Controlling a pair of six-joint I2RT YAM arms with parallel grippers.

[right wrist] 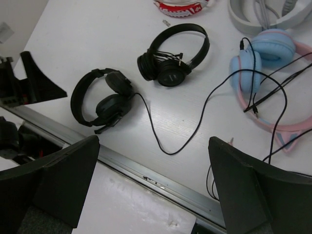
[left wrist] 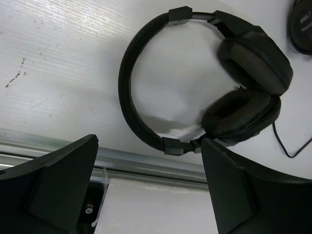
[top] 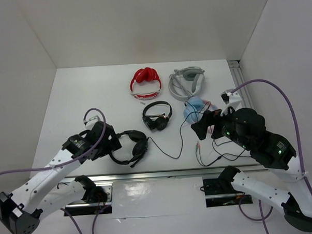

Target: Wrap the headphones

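The large black headphones [top: 129,147] lie flat near the table's front edge, earcups folded together. They fill the left wrist view [left wrist: 124,83], earcups [left wrist: 253,63] at the right. Their thin black cable [top: 173,156] loops right across the table and shows in the right wrist view [right wrist: 161,141], where the headset [right wrist: 100,100] lies at the left. My left gripper [top: 111,142] is open and empty just left of the headband, and in its own view [left wrist: 151,180] the right finger [left wrist: 234,190] sits close to the headband's end. My right gripper [top: 199,127] is open and empty above the cable [right wrist: 153,190].
A smaller black on-ear pair [top: 157,116] lies mid-table. A blue and pink pair [top: 196,109] with tangled cables sits by my right gripper. A red pair [top: 145,81] and a grey pair [top: 186,80] lie at the back. A metal rail [top: 163,173] runs along the front edge.
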